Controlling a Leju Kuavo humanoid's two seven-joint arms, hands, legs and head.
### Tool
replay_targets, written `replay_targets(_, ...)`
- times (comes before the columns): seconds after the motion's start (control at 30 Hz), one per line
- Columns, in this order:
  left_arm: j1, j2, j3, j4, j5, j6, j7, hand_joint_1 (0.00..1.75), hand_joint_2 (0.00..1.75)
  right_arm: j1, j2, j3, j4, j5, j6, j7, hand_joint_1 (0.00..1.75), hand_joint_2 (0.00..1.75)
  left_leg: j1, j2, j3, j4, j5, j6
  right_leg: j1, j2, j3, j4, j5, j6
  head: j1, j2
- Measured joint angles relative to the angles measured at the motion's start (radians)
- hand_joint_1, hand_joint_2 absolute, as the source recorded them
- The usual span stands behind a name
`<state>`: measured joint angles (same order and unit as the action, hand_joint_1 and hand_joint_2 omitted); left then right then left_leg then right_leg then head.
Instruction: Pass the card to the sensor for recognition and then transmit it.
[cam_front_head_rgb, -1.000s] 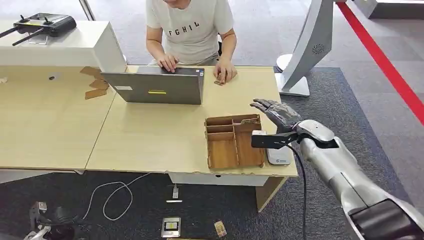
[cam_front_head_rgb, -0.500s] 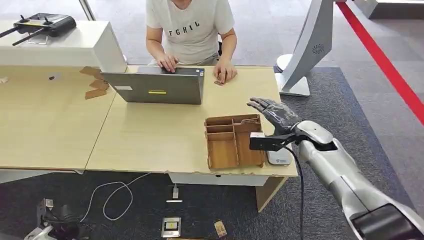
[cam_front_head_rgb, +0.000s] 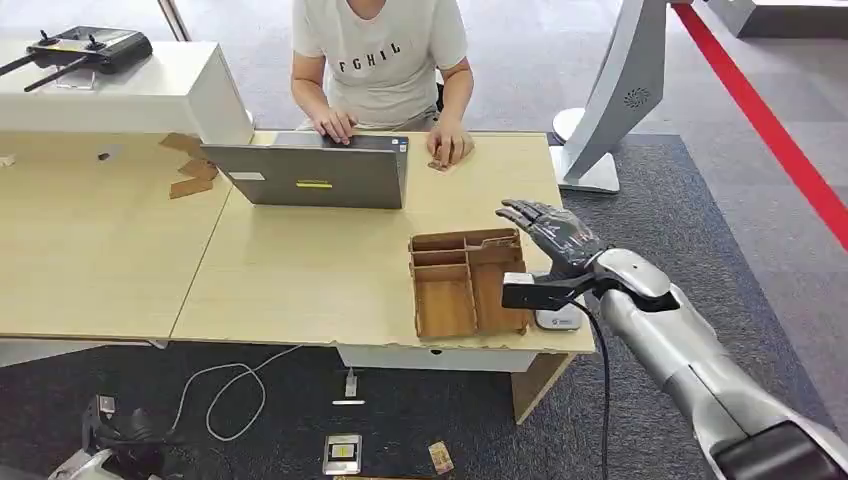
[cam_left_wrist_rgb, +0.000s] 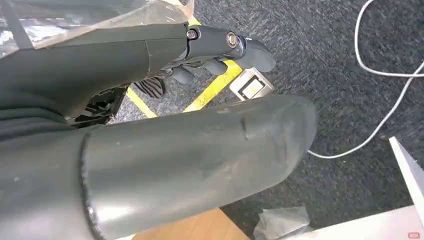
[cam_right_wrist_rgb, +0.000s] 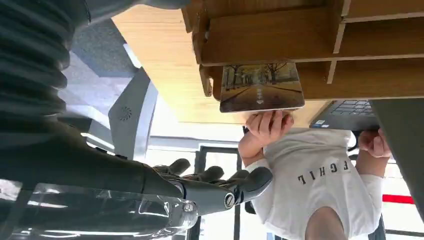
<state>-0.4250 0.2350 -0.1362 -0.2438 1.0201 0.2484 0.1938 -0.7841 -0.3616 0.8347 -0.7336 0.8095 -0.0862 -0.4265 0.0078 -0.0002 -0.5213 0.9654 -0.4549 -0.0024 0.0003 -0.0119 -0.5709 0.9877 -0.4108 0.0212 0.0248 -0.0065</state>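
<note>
Reaching: we are holding our right hand (cam_front_head_rgb: 553, 233) above the counter (cam_front_head_rgb: 300, 270), just beside the wooden organiser (cam_front_head_rgb: 468, 282), fingers spread wide and gripping nothing.
Step in hand: we are judging this as the approach to the card (cam_right_wrist_rgb: 261, 86), with the pick not yet made.
Card: it is standing tilted in the organiser's compartment at the far end, just ahead of our fingertips in the right wrist view, its printed face showing.
Next move: we are needing to lower the hand over that compartment and pinch the card's free edge without pushing the organiser.
Sensor: the small white reader (cam_front_head_rgb: 558, 318) is lying under our wrist, at the near corner of the counter.
Left hand (cam_left_wrist_rgb: 220, 50): it is hanging low over the carpet, fingers held out nearly straight, holding nothing.
Around: a person (cam_front_head_rgb: 385, 60) is typing on a laptop (cam_front_head_rgb: 318, 172) beyond the organiser, well apart from our hand.
In the way: the compartment walls are crowding the card, leaving the fingers little room.
</note>
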Motion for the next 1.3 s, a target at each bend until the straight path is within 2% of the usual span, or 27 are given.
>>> replay_targets(0.63,-0.019,-0.039,-0.006,0.0,-0.043,-0.001,0.035,0.0,0.0,0.0,0.055,0.036,-0.051,0.006,-0.031,0.024,0.0,1.75,0.0,0.0,0.0,0.0,0.0,0.0,0.0,0.0,0.0,0.0,0.0,0.0,0.0,0.0)
replay_targets(1.3,-0.026,-0.057,-0.014,0.0,-0.05,0.001,0.056,0.0,0.0,-0.022,0.105,0.053,-0.029,0.003,-0.052,0.014,0.0,1.75,0.0,0.0,0.0,0.0,0.0,0.0,0.0,0.0,0.0,0.0,0.0,0.0,0.0,0.0)
